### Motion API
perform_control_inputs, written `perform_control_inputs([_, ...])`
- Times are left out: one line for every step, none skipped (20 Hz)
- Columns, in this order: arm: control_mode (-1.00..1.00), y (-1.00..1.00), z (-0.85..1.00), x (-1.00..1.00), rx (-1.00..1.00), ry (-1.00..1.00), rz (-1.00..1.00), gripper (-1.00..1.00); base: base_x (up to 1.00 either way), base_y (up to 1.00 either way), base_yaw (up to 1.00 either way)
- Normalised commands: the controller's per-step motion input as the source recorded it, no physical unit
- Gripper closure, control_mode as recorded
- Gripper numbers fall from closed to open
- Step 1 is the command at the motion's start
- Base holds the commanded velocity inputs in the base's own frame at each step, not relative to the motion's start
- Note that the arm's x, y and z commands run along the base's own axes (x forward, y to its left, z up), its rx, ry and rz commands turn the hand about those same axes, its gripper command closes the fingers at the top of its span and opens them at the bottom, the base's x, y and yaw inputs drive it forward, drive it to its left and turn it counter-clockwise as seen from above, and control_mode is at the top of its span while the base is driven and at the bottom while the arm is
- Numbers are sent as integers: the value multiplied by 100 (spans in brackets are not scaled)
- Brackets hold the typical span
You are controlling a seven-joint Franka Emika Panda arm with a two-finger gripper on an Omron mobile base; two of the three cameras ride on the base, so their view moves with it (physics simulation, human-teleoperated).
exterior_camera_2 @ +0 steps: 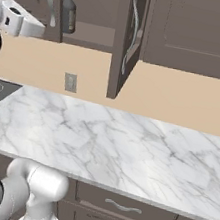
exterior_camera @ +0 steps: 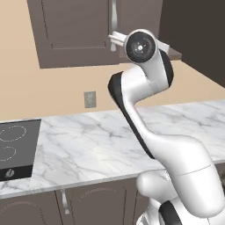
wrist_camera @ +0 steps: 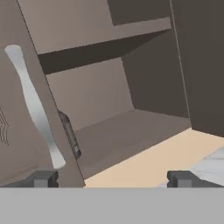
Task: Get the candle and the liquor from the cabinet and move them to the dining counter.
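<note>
The liquor (exterior_camera_2: 68, 10), a grey bottle with a red cap, stands upright at the left end of the open cabinet (exterior_camera_2: 98, 9), on its bottom shelf. In the hand view a dark sliver of the liquor (wrist_camera: 71, 135) peeks out past the edge of the left door (wrist_camera: 22, 109). My gripper (wrist_camera: 112, 178) is open with nothing between its fingertips (wrist_camera: 43, 178), and it faces the cabinet's bare lower shelf (wrist_camera: 127, 131) from just outside. The white hand (exterior_camera_2: 20, 22) hovers left of the bottle and a little lower. The candle and the dining counter are out of view.
Below the cabinet runs a marble counter (exterior_camera_2: 106, 142) with a black cooktop (exterior_camera: 15, 147) at its left end. An open cabinet door (exterior_camera_2: 130, 39) juts out edge-on. A wall outlet (exterior_camera_2: 70, 82) sits on the beige wall. My arm's elbow (exterior_camera: 140, 94) rises over the counter.
</note>
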Motion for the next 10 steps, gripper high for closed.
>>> perform_control_inputs([-100,15,32,37,-16,28,9,-100,0,0,0])
perform_control_inputs([-100,13,33,38,-16,25,9,-100,0,0,0])
perform_control_inputs([-100,9,29,34,-15,15,9,-100,0,0,0])
perform_control_inputs([-100,7,21,42,-13,16,9,-100,0,0,0])
perform_control_inputs([-100,7,19,46,-11,16,10,-100,0,0,0])
perform_control_inputs([-100,10,15,49,-12,16,9,-100,0,0,0])
perform_control_inputs([-100,10,14,52,-12,17,9,-100,0,0,0])
perform_control_inputs([-100,8,16,51,-14,19,8,-100,0,0,0])
perform_control_inputs([-100,10,14,43,-17,17,6,-100,0,0,0])
perform_control_inputs([-100,12,9,42,-17,15,6,-100,0,0,0])
